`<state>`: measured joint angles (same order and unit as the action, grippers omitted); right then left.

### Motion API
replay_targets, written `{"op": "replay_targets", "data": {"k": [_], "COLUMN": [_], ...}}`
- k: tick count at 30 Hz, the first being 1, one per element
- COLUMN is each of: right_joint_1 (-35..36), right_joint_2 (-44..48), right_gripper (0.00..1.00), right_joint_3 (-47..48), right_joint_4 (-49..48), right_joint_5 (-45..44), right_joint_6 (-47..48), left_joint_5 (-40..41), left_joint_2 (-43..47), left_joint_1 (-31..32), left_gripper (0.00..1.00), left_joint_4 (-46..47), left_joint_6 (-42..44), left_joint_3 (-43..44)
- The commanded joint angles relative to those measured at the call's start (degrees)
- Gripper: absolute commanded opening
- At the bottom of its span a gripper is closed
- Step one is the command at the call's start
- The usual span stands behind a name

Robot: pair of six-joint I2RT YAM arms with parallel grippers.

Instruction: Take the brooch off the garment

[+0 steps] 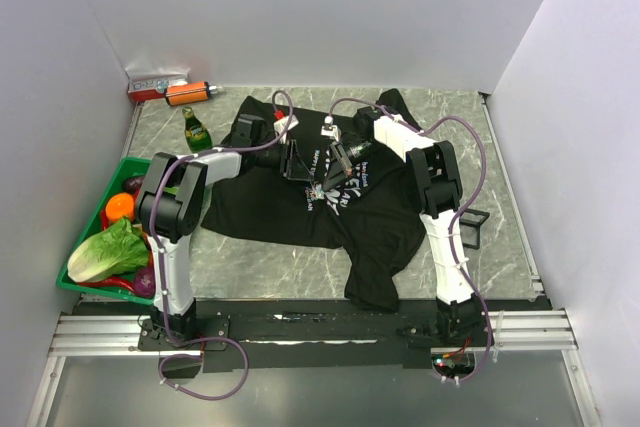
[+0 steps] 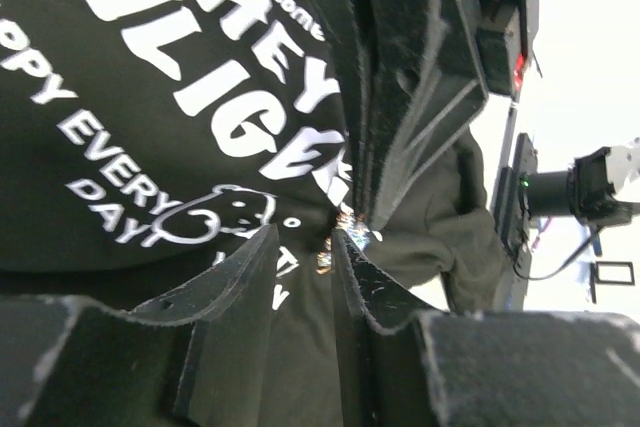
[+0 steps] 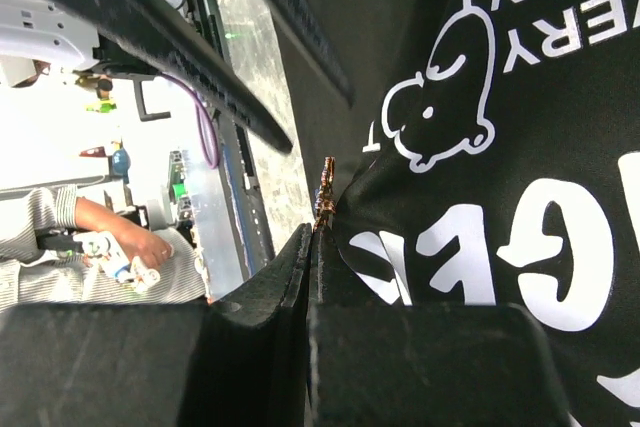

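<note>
The garment, a black T-shirt [image 1: 290, 212] with white lettering, lies spread on the table. The brooch [image 1: 321, 192], small and bronze-coloured, sits by the lettering at mid-chest. My right gripper [image 1: 335, 172] is shut on the brooch; in the right wrist view the jaws [image 3: 312, 235] are pressed together with the brooch [image 3: 323, 192] sticking out past the tips, fabric [image 3: 520, 147] hanging beside it. My left gripper [image 1: 300, 162] faces it from the left, open. In the left wrist view its tips [image 2: 305, 237] stand a little apart over the shirt [image 2: 120, 207], next to the brooch [image 2: 350, 227].
A green tray [image 1: 125, 165] of vegetables stands at the left edge. A green bottle [image 1: 196, 130], an orange item [image 1: 188, 93] and a red-and-white box [image 1: 155, 85] are at the back left. A small black frame [image 1: 475, 227] stands right of the right arm.
</note>
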<state>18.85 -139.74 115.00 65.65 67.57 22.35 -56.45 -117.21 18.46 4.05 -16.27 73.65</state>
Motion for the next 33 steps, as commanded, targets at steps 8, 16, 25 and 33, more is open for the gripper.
{"op": "replay_targets", "data": {"k": [8,16,25,33], "right_joint_1": [0.1,0.1,0.2,0.1], "right_joint_2": [1.3,1.4,0.9,0.5], "right_gripper": [0.00,0.00,0.00,0.01], "right_joint_3": [1.2,1.1,1.7,1.6], "right_joint_4": [0.5,0.3,0.0,-0.9], "right_joint_5": [2.3,2.1,2.0,1.1], "right_joint_6": [-0.5,-0.6,-0.9,-2.0], "left_joint_5": [-4.0,-4.6,-5.0,-6.8], "left_joint_2": [1.1,0.8,0.7,0.0], "left_joint_1": [2.1,2.1,2.3,2.9], "left_gripper": [0.33,0.27,0.22,0.04], "left_joint_4": [-3.3,-5.9,-6.9,-8.0], "left_joint_6": [3.6,5.3,6.0,7.3], "left_joint_3": [0.5,0.9,1.1,2.3]}}
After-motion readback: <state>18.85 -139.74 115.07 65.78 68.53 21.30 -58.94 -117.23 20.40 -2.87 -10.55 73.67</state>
